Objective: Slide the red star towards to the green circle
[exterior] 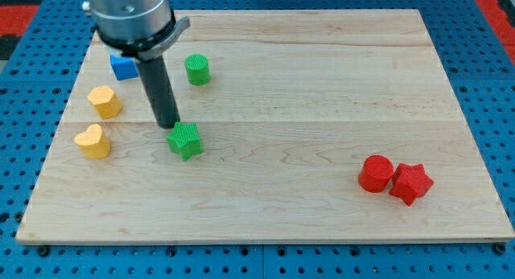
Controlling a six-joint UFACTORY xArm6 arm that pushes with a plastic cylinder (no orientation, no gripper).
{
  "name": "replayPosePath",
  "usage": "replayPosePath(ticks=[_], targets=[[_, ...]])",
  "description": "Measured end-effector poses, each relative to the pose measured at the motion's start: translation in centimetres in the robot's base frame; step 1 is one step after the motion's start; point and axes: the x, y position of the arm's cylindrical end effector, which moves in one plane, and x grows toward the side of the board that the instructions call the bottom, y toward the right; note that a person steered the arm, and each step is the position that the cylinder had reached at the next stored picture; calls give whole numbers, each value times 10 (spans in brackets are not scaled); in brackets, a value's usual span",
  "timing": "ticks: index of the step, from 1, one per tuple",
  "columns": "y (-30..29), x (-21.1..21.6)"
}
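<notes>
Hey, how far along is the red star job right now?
Nothing looks done yet: the red star sits at the view's bottom right, touching the red cylinder, far from the green circle at upper left. In hand: my tip is beside the green star, nowhere near the red star. Left: reaching it and the whole slide.

Bright, even light fills the view. The blocks cast only faint, soft shadows. Focus is sharp, without glare.
</notes>
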Motion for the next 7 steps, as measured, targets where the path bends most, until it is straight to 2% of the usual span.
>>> replayPosePath(ticks=[1, 2, 3, 4, 5, 7], targets=[[40, 13], [35, 47], [66, 37], [133, 103], [157, 180], [355, 176]])
